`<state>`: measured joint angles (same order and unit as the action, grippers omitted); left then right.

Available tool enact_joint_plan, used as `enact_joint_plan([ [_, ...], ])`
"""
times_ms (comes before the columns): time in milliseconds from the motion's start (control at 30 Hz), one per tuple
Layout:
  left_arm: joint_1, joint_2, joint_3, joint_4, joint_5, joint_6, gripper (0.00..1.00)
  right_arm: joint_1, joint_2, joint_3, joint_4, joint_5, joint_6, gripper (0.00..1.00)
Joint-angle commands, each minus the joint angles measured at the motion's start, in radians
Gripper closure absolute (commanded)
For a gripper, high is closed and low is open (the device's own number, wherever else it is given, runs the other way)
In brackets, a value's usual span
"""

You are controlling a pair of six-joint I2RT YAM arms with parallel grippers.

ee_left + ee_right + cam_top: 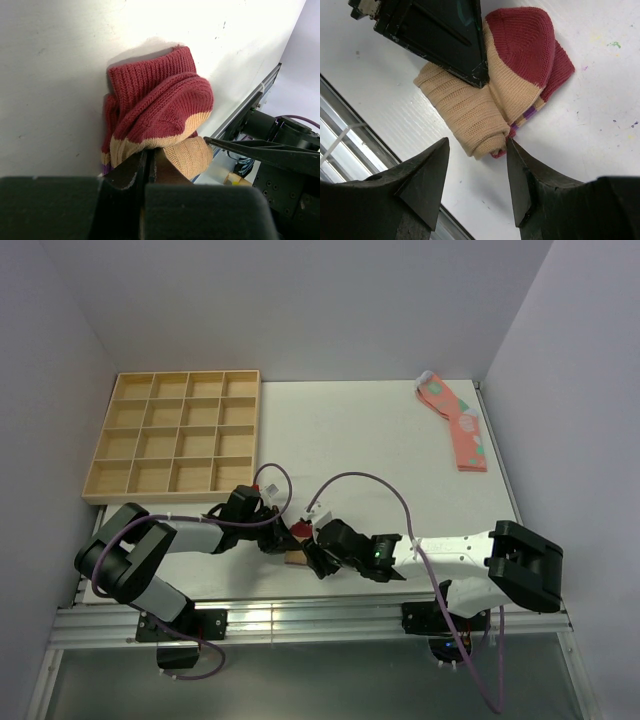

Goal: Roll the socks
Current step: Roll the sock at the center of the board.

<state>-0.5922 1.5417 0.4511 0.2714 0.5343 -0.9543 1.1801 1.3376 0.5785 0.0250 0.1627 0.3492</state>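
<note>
A dark red and tan knitted sock, partly rolled into a bundle (pixel 297 543), lies near the table's front edge. It fills the left wrist view (pixel 160 110) and shows in the right wrist view (pixel 495 100) with a tan roll at its near end. My left gripper (pixel 150 156) is shut, its tips pinching the bundle's tan edge; it also shows in the top view (pixel 278 531). My right gripper (pixel 477 150) is open, its fingers straddling the end of the tan roll, the right fingertip (pixel 512 150) touching it. It shows in the top view (pixel 316 556).
A pink patterned sock pair (pixel 455 425) lies flat at the far right of the table. A wooden compartment tray (pixel 175 435) stands at the far left. The metal rail of the table's front edge (pixel 350 145) runs close beside the bundle.
</note>
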Motion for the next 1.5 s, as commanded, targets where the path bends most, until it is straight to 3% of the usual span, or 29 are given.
enact_joint_plan([
  [0,0.022,0.061,-0.049,-0.169,-0.227,0.108,1.0,0.0,0.02,0.061,-0.017,0.006,-0.041,0.43],
  [233,0.022,0.07,-0.055,-0.156,-0.226,0.106,1.0,0.003,-0.05,0.093,-0.077,0.093,-0.073,0.44],
  [367,0.022,0.075,-0.049,-0.159,-0.227,0.106,1.0,0.003,-0.046,0.132,-0.094,0.066,-0.107,0.44],
  [933,0.02,0.058,-0.026,-0.205,-0.24,0.118,1.0,0.013,0.101,0.126,0.0,0.003,-0.108,0.44],
  [1467,0.022,0.083,-0.031,-0.193,-0.235,0.112,1.0,0.015,0.153,-0.025,0.17,0.009,0.029,0.47],
])
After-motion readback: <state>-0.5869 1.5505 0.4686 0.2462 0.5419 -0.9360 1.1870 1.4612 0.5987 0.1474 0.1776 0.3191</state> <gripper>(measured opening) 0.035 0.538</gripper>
